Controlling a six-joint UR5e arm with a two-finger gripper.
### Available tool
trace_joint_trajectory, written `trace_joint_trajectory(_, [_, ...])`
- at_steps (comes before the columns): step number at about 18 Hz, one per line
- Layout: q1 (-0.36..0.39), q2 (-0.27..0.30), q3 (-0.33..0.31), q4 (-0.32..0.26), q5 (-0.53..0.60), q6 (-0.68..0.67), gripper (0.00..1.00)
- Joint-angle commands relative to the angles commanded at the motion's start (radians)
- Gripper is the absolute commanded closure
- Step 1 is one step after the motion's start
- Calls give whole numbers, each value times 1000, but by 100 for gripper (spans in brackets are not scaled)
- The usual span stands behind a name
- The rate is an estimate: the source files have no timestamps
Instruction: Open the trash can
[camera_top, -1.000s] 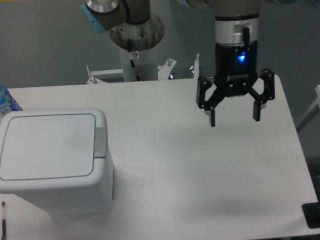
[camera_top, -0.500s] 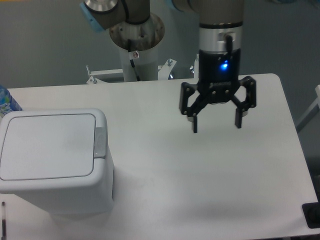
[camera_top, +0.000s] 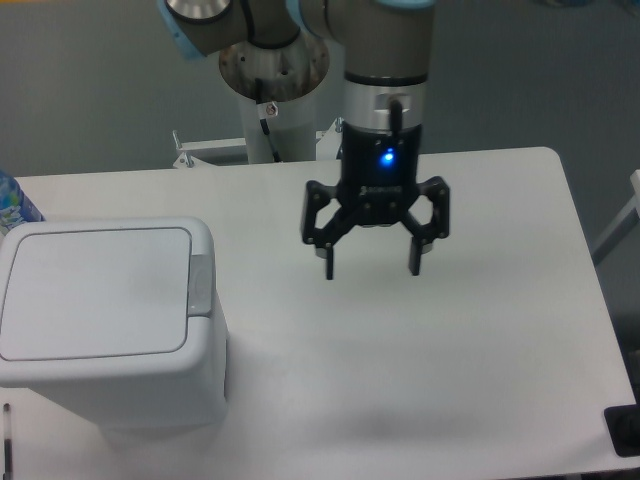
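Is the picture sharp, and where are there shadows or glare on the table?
Fixed camera view: rather soft and slightly grainy overall, with no strong blur; the open tool shows a bright blue light on its body. The trash can casts a soft shadow to its right on the table, and a faint dark patch lies lower down, below the tool. No harsh glare is visible.

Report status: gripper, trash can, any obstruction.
Gripper open, empty, above the table right of the can. Trash can lid shut, grey push tab untouched. Nothing between them.
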Motion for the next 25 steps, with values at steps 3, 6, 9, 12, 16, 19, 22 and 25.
trace_joint_trajectory(3, [-9,-2,-9,-5,-24,-75,0])
trace_joint_trajectory(6, [-11,2,-31,-5,-54,-91,0])
trace_joint_trajectory(9, [-17,3,-34,-5,-87,-132,0])
trace_joint_trajectory(12, [-20,0,-35,-5,-110,-160,0])
trace_joint_trajectory(16, [-34,0,-49,-3,-112,-160,0])
trace_joint_trajectory(19, [-43,0,-51,-3,-112,-166,0])
trace_joint_trajectory(22, [-46,2,-54,-3,-112,-193,0])
trace_joint_trajectory(25, [-68,2,-55,-3,-110,-197,0])
